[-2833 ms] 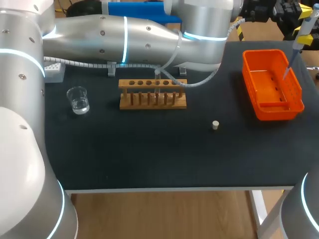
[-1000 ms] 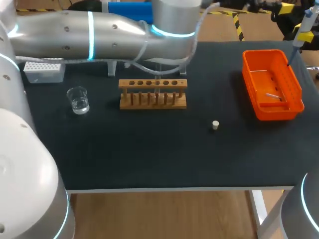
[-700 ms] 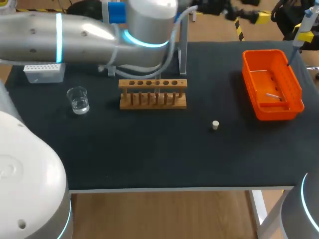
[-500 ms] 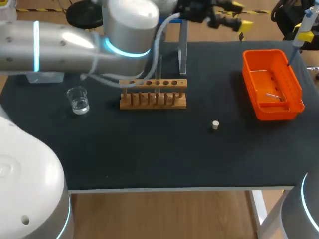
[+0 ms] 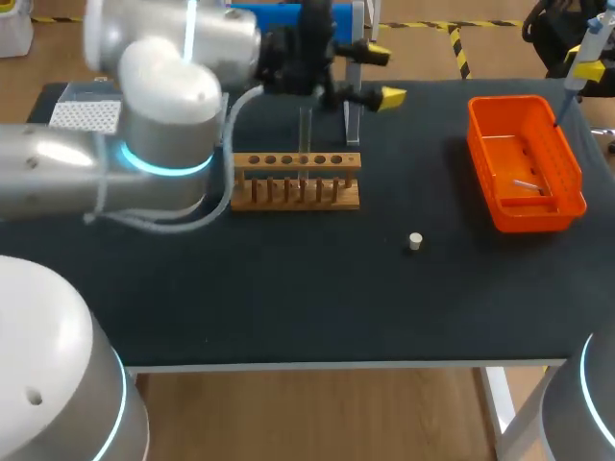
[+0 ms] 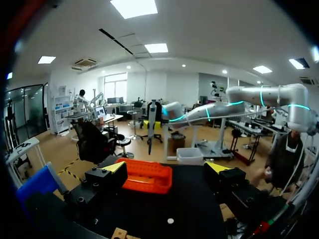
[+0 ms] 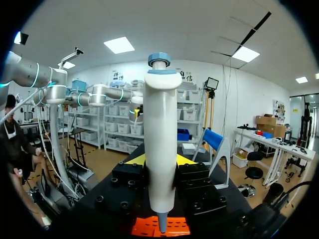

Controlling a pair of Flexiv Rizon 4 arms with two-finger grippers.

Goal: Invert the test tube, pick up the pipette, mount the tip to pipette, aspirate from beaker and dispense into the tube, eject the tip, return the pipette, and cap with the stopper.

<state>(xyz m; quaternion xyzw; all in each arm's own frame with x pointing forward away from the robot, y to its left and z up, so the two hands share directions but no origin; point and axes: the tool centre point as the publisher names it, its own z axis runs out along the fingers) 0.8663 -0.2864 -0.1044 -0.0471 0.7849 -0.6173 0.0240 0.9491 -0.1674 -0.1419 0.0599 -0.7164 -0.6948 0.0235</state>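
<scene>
Currently, against the earlier head views, the left arm (image 5: 144, 154) is swung back across the left of the desk (image 5: 288, 298). The left tool (image 5: 381, 75) is brought in from the far right corner to a place above the far middle, just beyond the wooden rack (image 5: 295, 182). The beaker, seen before at the left of the rack, is now hidden by that arm. The used tip (image 5: 526, 184), on the pipette 2.8 s ago, is found lying in the orange bin (image 5: 480, 144).

Left tool: fingers spread wide and nothing held between them. In its wrist view the orange bin and the stopper (image 6: 170, 220) are seen ahead of it on the desk.

Right tool (image 7: 160, 162): clamped on the white pipette (image 7: 160, 149) from both sides. The pipette is held upright, blue cap up and bare nozzle down, over the far side of the orange bin.

Test tube (image 5: 306, 134): stood upright in the rack, mouth uncapped.

Stopper: set alone on the desk, to the right of and nearer than the rack, well apart from both tools.

Tip box (image 5: 86, 115): partly seen at the far left behind the left arm.
</scene>
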